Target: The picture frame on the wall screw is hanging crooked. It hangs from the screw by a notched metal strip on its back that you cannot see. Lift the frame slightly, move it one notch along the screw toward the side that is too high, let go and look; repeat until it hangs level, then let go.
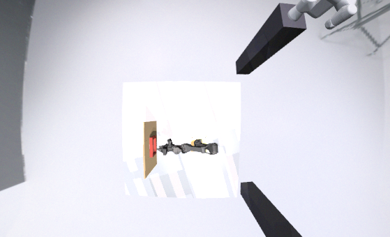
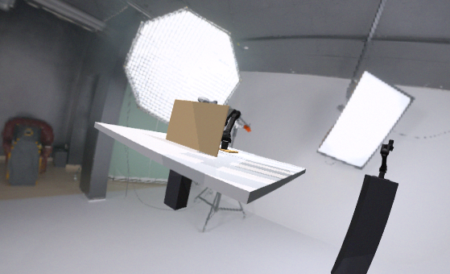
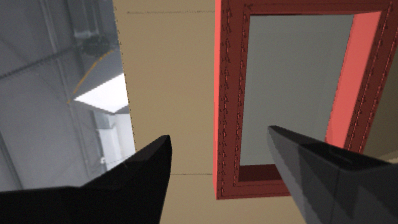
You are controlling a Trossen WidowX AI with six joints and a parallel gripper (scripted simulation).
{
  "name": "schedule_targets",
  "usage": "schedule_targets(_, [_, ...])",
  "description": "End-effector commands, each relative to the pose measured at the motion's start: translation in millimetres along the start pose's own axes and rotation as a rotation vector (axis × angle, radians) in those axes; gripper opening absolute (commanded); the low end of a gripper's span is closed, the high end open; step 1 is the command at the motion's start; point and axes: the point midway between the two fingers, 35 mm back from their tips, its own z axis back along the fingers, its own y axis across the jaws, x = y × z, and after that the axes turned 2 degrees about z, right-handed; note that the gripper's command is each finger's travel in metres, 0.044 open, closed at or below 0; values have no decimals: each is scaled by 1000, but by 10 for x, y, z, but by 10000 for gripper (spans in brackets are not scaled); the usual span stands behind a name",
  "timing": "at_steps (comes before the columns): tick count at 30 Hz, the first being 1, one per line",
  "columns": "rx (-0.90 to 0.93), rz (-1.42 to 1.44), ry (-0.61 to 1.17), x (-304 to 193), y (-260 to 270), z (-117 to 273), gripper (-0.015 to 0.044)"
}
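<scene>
The red picture frame [image 1: 152, 147] [image 3: 228, 100] hangs on the front of the tan wall board [image 1: 148, 169] [image 2: 199, 125] [image 3: 170, 90]. In the wrist view its left bar runs nearly upright and its lower bar rises very slightly to the right; its top is cut off, so I cannot tell for sure whether it is level. My gripper [image 1: 158, 149] [image 3: 220, 132] is open and stands back from the frame, with the left bar beyond the gap between the fingers. The right finger covers part of the lower bar. The screw and notched strip are hidden.
The board stands upright on the white table [image 1: 193, 104] [image 2: 158, 149]. My arm [image 1: 193, 148] [image 2: 232, 121] reaches toward it from the front. A small orange-yellow item [image 2: 228, 151] lies by the arm's base. A dark pedestal [image 2: 368, 226] with another arm stands off the table.
</scene>
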Motion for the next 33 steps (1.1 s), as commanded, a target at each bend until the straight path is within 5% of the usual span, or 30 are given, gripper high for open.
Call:
schedule_targets(1, [-9, 51, 0, -9, -92, 296, 260])
schedule_targets(8, [-2, 62, 1, -57, -10, 397, 260])
schedule_targets(22, [-16, 193, 3, -127, 277, 1327, 260])
schedule_targets(33, [-17, 199, 3, -112, 272, 1371, 260])
